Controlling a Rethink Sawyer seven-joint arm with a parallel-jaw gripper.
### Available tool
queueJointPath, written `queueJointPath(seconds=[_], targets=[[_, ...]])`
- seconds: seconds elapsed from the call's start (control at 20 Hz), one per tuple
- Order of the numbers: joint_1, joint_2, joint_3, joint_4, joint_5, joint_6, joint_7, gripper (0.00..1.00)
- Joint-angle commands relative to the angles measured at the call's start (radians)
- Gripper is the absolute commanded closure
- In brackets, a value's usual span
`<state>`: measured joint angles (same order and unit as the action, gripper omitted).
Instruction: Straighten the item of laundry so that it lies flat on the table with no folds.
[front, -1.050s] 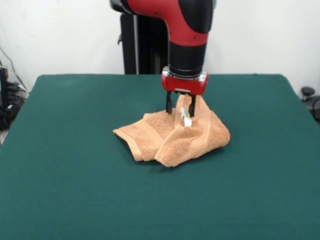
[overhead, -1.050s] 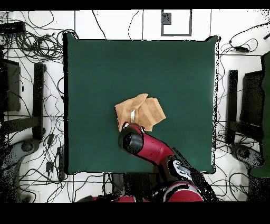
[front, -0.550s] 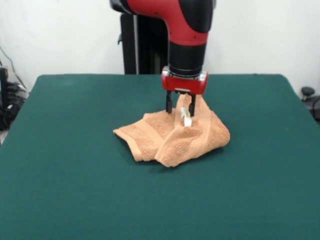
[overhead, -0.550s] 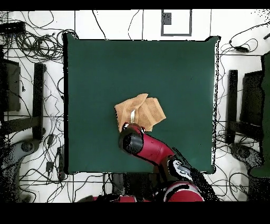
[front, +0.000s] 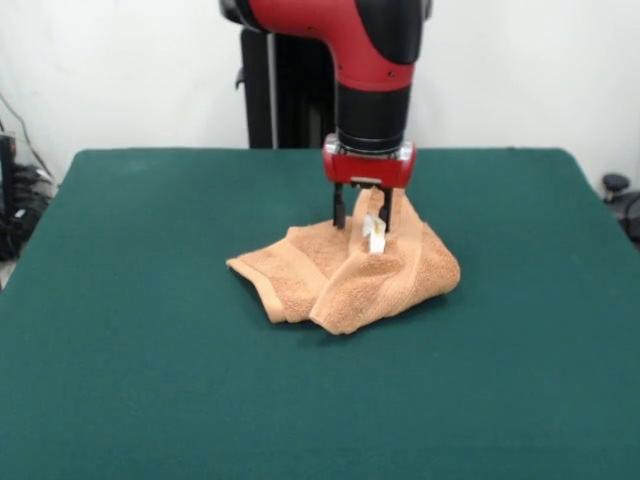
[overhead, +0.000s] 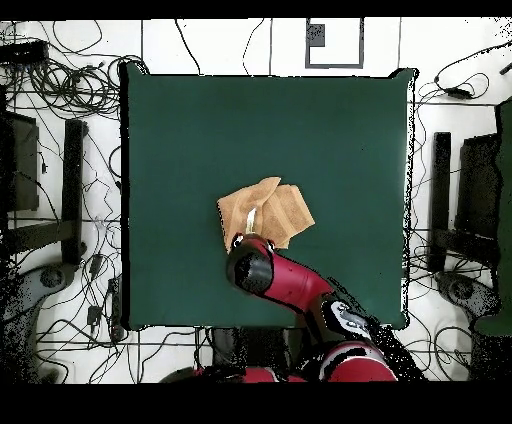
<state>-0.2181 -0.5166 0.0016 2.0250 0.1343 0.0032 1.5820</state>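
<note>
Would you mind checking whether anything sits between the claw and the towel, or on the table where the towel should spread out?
Nothing visible does. The claw already straddles a raised peak of the crumpled towel, and the green table around it carries only the towel.

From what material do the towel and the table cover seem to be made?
The towel looks like terry cloth, probably cotton: its light-orange surface is fuzzy and looped, with a flatter woven band along the edge, and it folds softly. The table cover looks like dark green felt or a similar matte fabric: no shine, an even surface, no visible weave.
</note>
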Motion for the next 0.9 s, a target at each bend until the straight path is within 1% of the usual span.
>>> queueJointPath(seconds=[0.05,0.35,0.65,0.9], targets=[[-0.013,0.037,0.137,-0.011,-0.051,-0.071,0.172,0.0],[-0.013,0.051,0.135,-0.024,-0.063,-0.087,0.187,0.0],[-0.014,0.058,0.135,-0.046,-0.058,-0.072,0.184,0.0],[-0.013,0.056,0.139,-0.043,-0.064,-0.077,0.182,0.0]])
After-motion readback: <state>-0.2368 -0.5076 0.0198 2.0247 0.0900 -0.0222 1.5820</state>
